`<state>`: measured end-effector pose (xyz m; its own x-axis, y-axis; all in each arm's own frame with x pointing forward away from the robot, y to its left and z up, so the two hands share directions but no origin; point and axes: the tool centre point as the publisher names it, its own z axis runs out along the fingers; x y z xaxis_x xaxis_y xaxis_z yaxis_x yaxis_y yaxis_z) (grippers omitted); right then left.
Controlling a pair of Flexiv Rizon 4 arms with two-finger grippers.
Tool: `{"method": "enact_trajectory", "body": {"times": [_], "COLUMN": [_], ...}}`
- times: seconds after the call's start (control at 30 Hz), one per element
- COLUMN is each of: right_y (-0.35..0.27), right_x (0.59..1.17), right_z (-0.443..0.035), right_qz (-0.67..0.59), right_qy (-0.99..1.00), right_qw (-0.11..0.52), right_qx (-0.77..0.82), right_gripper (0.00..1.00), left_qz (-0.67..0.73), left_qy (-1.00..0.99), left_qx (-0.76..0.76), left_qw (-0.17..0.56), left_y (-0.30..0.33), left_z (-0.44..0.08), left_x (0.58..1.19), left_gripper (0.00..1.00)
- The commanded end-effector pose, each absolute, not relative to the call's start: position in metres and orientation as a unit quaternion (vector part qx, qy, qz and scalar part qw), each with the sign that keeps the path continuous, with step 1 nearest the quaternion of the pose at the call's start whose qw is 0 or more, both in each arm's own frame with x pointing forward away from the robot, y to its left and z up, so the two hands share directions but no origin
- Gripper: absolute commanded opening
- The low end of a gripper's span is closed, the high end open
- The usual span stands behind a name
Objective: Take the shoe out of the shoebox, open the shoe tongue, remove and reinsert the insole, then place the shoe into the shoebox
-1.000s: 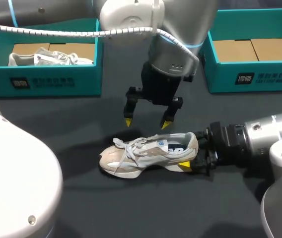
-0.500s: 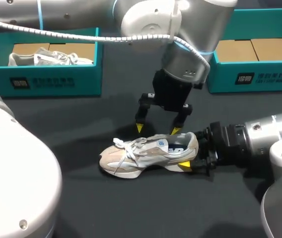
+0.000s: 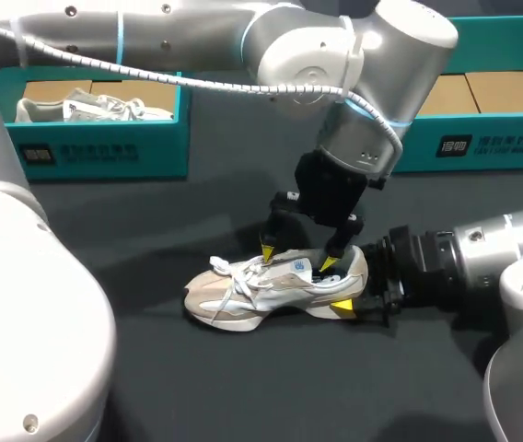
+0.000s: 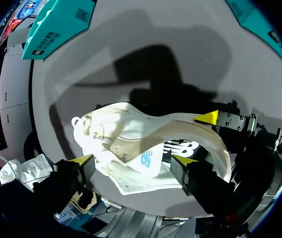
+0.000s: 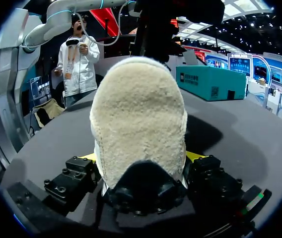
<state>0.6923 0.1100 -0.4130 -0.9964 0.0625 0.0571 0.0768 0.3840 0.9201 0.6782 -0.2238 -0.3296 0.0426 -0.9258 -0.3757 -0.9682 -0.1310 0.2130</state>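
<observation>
Since the shoe [image 3: 275, 285] is set on its sole on the dark worktop [image 3: 243, 387], near neither the left shoebox [image 3: 87, 152] nor the right shoebox [image 3: 482, 143], the take-out step is judged done and the tongue-opening step is the one in hand. The heel is clamped from both sides by the right claw [image 5: 141, 163], so the shoe is pinned with its toe pointing away from that arm. Over the lacing, the left claw [image 3: 296, 256] is held wide, its yellow tips placed on either side of the tongue [image 4: 148, 159], just at the collar. Whether the tips are touching the upper cannot be told, and nothing is gripped by them yet. Next, a pinch on the tongue's free edge is called for: the tips need to be narrowed onto that thin flap alone, not the laces or the collar padding. Then the flap must be drawn up and toward the toe while the heel is held down by the other claw. Only once the mouth is spread can the insole be reached; it is seen from the left wrist view
</observation>
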Motion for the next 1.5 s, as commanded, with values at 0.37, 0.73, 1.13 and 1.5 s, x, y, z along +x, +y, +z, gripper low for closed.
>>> {"method": "enact_trajectory", "body": {"times": [0.37,0.73,1.13,1.5], "right_y": [0.112,0.112,0.112,0.112], "right_x": [0.691,0.691,0.691,0.691], "right_z": [-0.413,-0.413,-0.413,-0.413], "right_qz": [-0.552,-0.552,-0.552,-0.552], "right_qy": [-0.833,-0.833,-0.833,-0.833], "right_qw": [0.006,0.006,0.006,0.006], "right_qx": [-0.043,-0.043,-0.043,-0.043], "right_gripper": [0.00,0.00,0.00,0.00], "left_qz": [0.303,0.322,0.284,0.166], "left_qy": [0.588,0.586,0.609,0.625], "left_qx": [-0.741,-0.735,-0.734,-0.763], "left_qw": [0.115,0.117,0.100,0.026], "left_y": [-0.226,-0.211,-0.197,-0.153], "left_z": [-0.347,-0.340,-0.323,-0.296], "left_x": [0.670,0.670,0.665,0.662], "left_gripper": [0.99,0.38,0.00,0.00]}}
